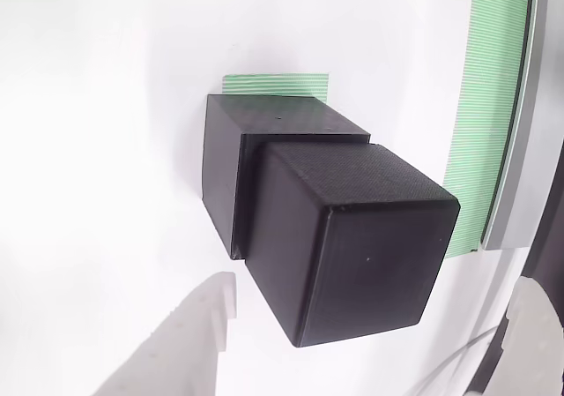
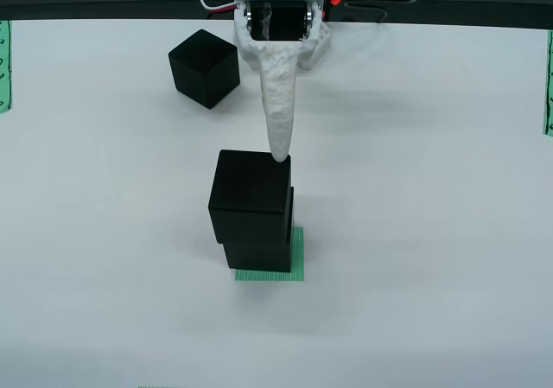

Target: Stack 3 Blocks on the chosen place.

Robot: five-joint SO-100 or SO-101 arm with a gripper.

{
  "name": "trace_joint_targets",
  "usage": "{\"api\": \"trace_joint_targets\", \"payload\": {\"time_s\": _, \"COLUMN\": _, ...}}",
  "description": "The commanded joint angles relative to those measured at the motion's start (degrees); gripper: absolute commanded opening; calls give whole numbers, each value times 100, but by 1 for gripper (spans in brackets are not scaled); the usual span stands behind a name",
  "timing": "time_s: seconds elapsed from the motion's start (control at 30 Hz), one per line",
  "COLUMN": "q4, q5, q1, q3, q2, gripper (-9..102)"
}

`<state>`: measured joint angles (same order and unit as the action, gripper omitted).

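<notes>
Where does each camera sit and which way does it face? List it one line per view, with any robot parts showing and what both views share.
View that rides on the gripper: looks down on two stacked blocks, upper block on lower block, striped patch beneath; white fingers at the bottom.
View from the front: sits across the table facing the arm; gripper at the stack's top, loose block behind.
Shared: the stack and patch.

text: none legible | labels/brands/numbers: none | black cubes (image 2: pixel 251 196): plain faces | green striped patch (image 2: pixel 296 254) below gripper (image 2: pixel 279 155): stripes only, no lettering
</notes>
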<state>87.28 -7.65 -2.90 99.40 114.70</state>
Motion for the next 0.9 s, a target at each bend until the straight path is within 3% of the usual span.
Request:
{"api": "trace_joint_targets", "payload": {"time_s": 0.0, "q4": 202, "q5": -431, "q1": 62, "q3": 422, "q2": 659, "gripper": 37}}
{"api": "trace_joint_targets", "payload": {"time_s": 0.2, "q4": 18, "q5": -1248, "q1": 668, "q3": 835, "q2": 984, "gripper": 33}}
{"api": "trace_joint_targets", "payload": {"time_s": 0.33, "q4": -563, "q5": -1230, "q1": 923, "q3": 1134, "q2": 1063, "gripper": 13}}
{"api": "trace_joint_targets", "payload": {"time_s": 0.5, "q4": -923, "q5": -993, "q1": 1397, "q3": 1028, "q2": 1178, "gripper": 0}}
{"api": "trace_joint_targets", "payload": {"time_s": 0.6, "q4": -1143, "q5": -422, "q1": 1635, "q3": 958, "q2": 1187, "gripper": 0}}
{"api": "trace_joint_targets", "payload": {"time_s": 0.87, "q4": -677, "q5": -439, "q1": 1485, "q3": 589, "q2": 1099, "gripper": 0}}
